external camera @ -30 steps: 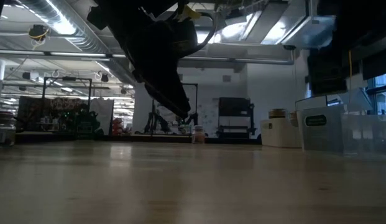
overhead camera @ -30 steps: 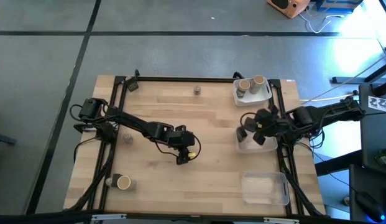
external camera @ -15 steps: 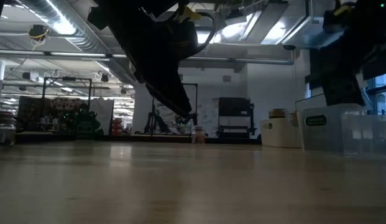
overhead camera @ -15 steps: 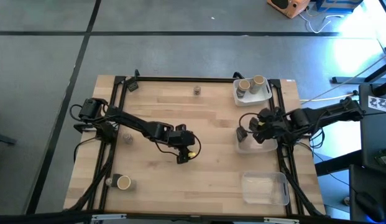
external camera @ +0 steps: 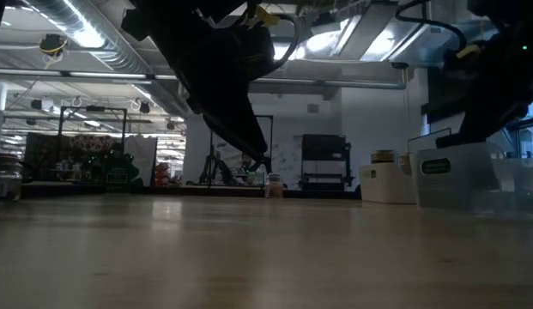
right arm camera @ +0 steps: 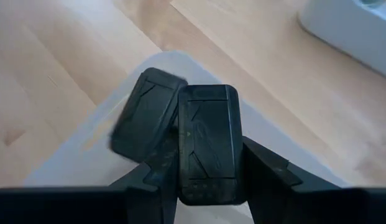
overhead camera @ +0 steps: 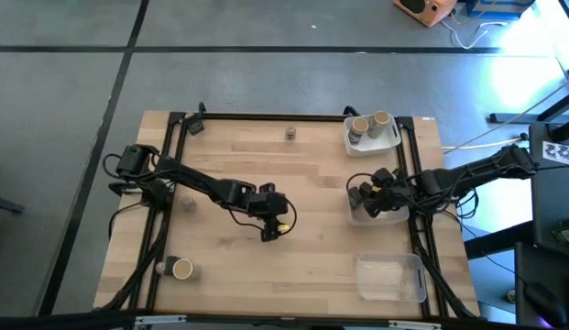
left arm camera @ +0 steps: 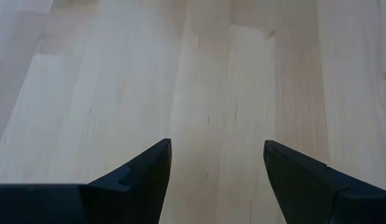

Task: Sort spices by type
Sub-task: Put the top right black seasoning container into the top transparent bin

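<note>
Right gripper (overhead camera: 365, 197) hangs over the left end of the middle clear tray (overhead camera: 391, 217) at the table's right edge in the high view, its fingers clamped on a dark grey blocky spice container (overhead camera: 357, 194). Left gripper (overhead camera: 269, 233) hovers above bare wood near the middle of the wooden table (overhead camera: 311, 165), holding nothing. Far right, the white rectangular tray (overhead camera: 391, 139) carries two tan-topped jars (overhead camera: 360, 125). A small silver-grey jar (overhead camera: 289, 134) stands alone near the far edge, another small jar (overhead camera: 189, 203) sits by the left rail, and a tan-topped jar (overhead camera: 181, 269) stands at the near left corner. A second clear tray (overhead camera: 390, 278) lies at the near right corner, well apart from both grippers.

From the low view, the left arm (external camera: 219, 81) fills the upper middle, raised off the tabletop, and the right arm (external camera: 498, 81) comes down above the clear trays on the right; its fingertips cannot be made out. The lone far jar (external camera: 274, 186) shows small at the table's far edge.

Seen from the left wrist, the two dark fingers (left arm camera: 149, 180) stand spread apart, with only bare wood between them.

Seen from the right wrist, the fingers (right arm camera: 262, 171) squeeze the blocky container (right arm camera: 208, 140) upright between them, directly above the clear tray (right arm camera: 87, 162), where a second dark blocky container (right arm camera: 140, 115) already lies tilted just behind the held one.
</note>
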